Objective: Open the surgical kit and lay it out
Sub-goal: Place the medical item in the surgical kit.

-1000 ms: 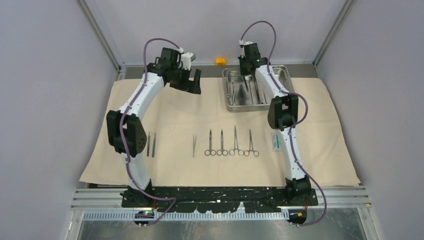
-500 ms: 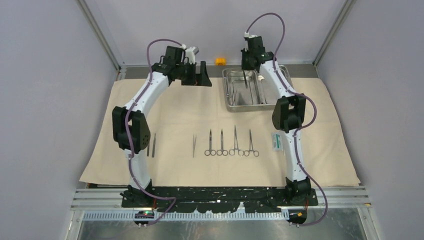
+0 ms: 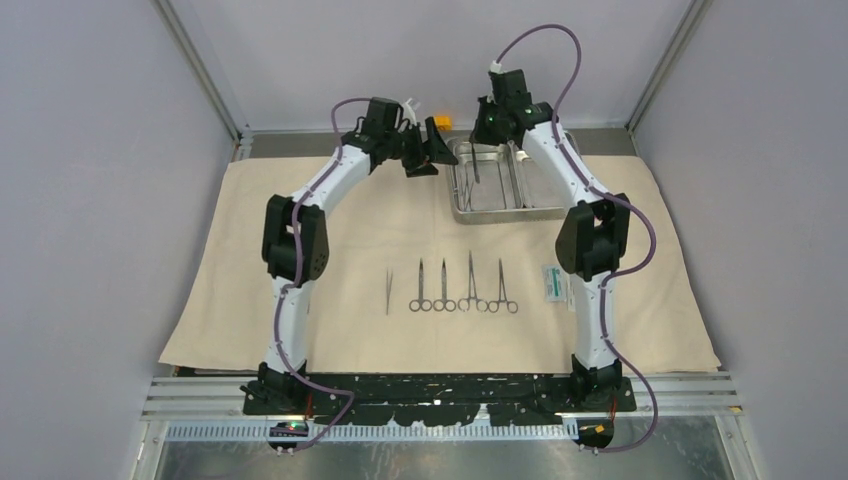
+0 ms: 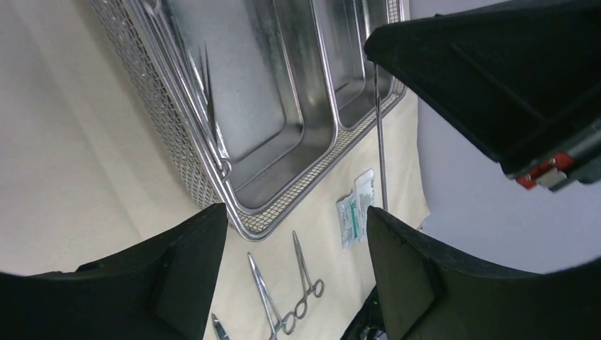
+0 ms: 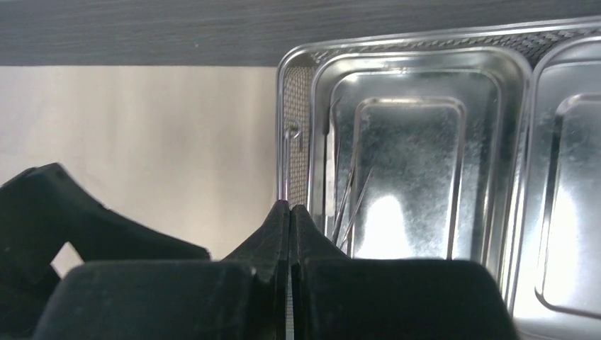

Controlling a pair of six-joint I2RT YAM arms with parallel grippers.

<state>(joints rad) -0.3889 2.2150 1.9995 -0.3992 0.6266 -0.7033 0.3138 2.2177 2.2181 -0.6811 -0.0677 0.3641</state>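
The beige cloth (image 3: pixel 350 230) lies spread flat. The two-compartment steel tray (image 3: pixel 500 215) stands at its far middle and still holds slim instruments (image 5: pixel 347 198) in its left compartment. My right gripper (image 3: pixel 482 128) is above the tray's left compartment. It is shut on a slim straight steel handle (image 4: pixel 379 142) that hangs down from it. My left gripper (image 3: pixel 425 155) is open and empty, just left of the tray's far left corner. Tweezers (image 3: pixel 388 290), several ring-handled clamps (image 3: pixel 458 288) and white/teal packets (image 3: pixel 551 282) lie in a row on the near cloth.
A small orange block (image 3: pixel 440 122) sits behind the cloth, just beyond my left gripper. Grey walls and frame posts close in the back and sides. The left arm's elbow (image 3: pixel 290 240) hangs over the cloth's left part and hides what lies under it.
My left arm has swung right, from left of the tray to its far left corner. My right gripper has risen from the tray with the slim handle and shifted left.
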